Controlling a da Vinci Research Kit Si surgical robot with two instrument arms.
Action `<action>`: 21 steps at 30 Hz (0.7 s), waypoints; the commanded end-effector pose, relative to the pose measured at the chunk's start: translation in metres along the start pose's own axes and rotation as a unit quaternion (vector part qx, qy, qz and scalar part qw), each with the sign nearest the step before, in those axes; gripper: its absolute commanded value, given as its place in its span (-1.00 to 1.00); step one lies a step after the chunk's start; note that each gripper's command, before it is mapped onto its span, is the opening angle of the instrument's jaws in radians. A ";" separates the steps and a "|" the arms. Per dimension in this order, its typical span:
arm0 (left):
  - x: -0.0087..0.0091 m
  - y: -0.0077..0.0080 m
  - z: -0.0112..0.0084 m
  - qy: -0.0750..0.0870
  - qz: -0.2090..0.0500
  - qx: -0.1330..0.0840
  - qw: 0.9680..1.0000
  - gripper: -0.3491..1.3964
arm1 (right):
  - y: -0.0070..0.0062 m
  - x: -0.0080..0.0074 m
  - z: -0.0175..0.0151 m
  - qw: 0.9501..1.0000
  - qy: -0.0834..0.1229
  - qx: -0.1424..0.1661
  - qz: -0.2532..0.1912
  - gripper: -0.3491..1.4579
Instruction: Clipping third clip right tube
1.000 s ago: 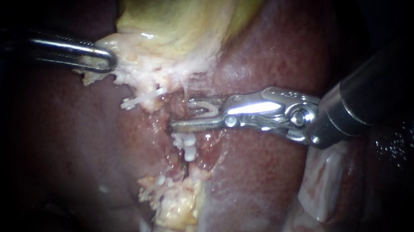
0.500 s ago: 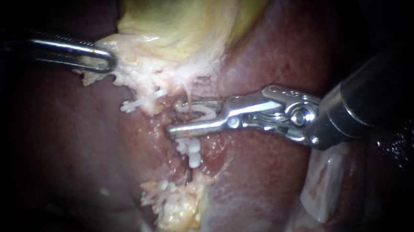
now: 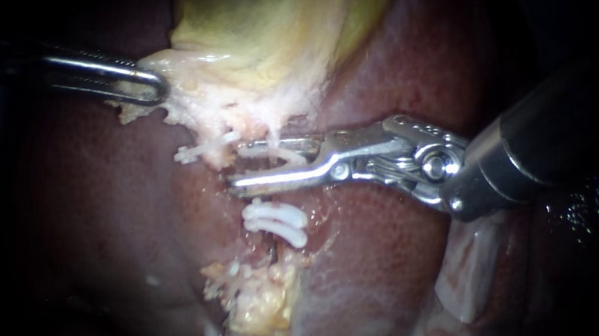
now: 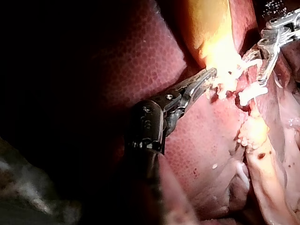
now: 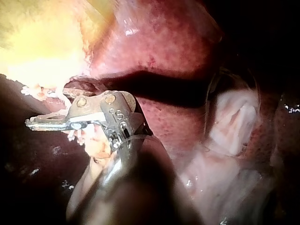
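At frame centre the right instrument [image 3: 241,163] grips a white clip [image 3: 276,154] in part-closed jaws across the right tube [image 3: 272,128], just above two set clips [image 3: 275,218], while at upper left the left instrument [image 3: 155,86] is clamped on the gallbladder [image 3: 200,85] edge.

Endoscope close, facing liver [image 3: 117,198]; wrist views oblique, all sharing gallbladder [image 3: 266,27].
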 end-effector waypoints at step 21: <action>0.0000 -0.0001 0.0001 0.000 0.000 0.000 1.000 -1.00 | -0.0001 -0.0004 -0.0004 0.999 -0.002 0.001 0.050 -1.00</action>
